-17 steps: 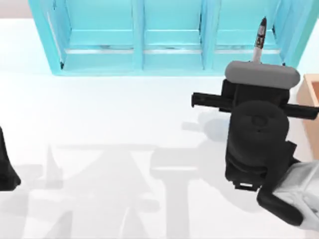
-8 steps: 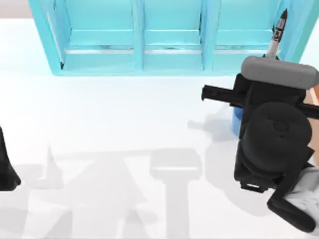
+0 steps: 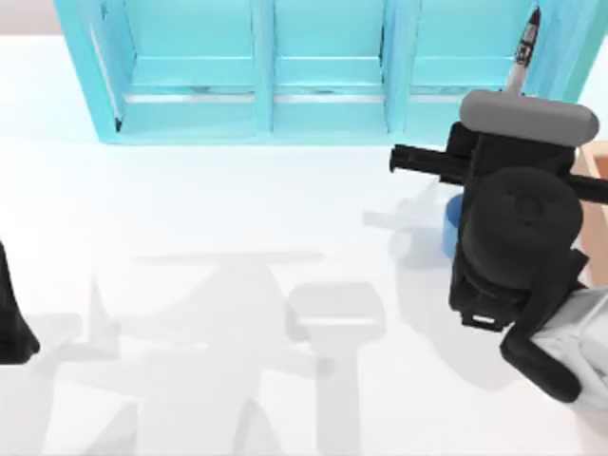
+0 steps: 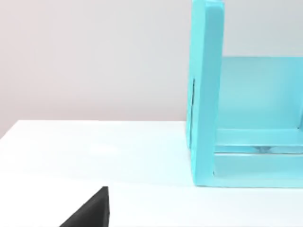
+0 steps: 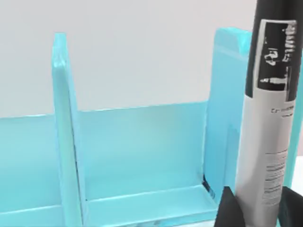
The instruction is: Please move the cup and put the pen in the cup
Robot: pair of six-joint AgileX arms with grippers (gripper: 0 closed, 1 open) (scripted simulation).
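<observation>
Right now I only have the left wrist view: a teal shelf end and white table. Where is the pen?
Observer: The right gripper holds the pen near the top view's right edge, in front of the teal shelf.
Operator: Is the cup anywhere near it?
Observer: Yes. A sliver of the blue cup shows on the table just beside the right arm's body, mostly hidden beneath it.
Operator: How does the pen sit in the grip?
Observer: In the right wrist view the pen stands upright between the fingers, its grey labelled barrel rising out of them.
Operator: And my left arm?
Observer: Parked at the top view's left edge.
</observation>
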